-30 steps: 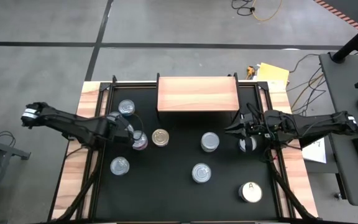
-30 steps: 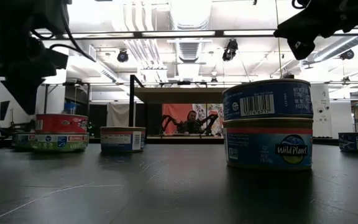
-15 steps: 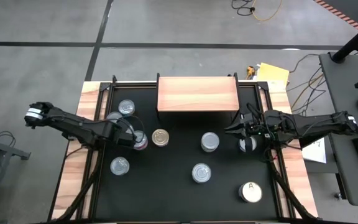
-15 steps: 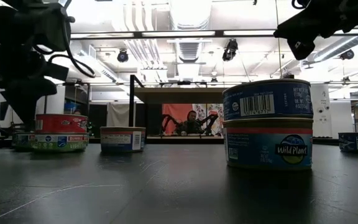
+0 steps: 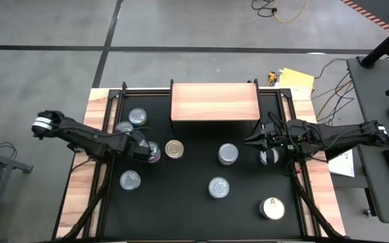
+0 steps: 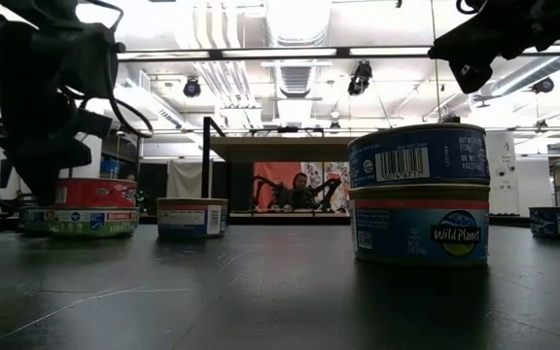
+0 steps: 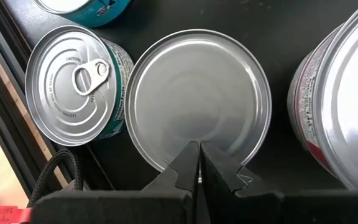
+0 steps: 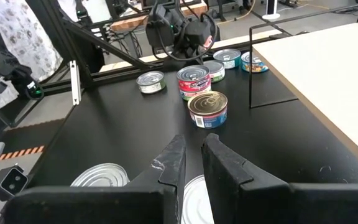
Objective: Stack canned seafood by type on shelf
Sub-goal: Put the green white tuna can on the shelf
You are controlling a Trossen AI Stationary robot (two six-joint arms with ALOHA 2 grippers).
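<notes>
Several round tins of canned seafood stand on the black tabletop, none on the wooden shelf (image 5: 215,101). My left gripper (image 7: 198,160) is shut. It points steeply down over a plain silver-topped can (image 7: 197,93), between a pull-ring can (image 7: 73,84) and a red-labelled two-can stack (image 5: 153,154). My arm hides that plain can in the high view. My right gripper (image 8: 191,155) hangs high over a can (image 5: 269,158) at the table's right. Its fingers stand a narrow gap apart with nothing between them. My left gripper's shut fingertips (image 7: 191,155) stand over the plain-topped can's rim (image 7: 166,163), coming from above at a steep slant. Whether they touch the lid I cannot tell.
A gold-topped can (image 5: 174,149) stands right of the red stack. Silver cans (image 5: 228,154) (image 5: 218,187) (image 5: 130,179) and a white "A" can (image 5: 271,208) are spread over the near half. Two more cans (image 5: 138,116) stand by the shelf's left leg. A person sits in the room beyond (image 6: 301,185).
My left gripper has sunk toward the cans left of the red stack, staying shut. No can has moved. My right arm has kept still.
</notes>
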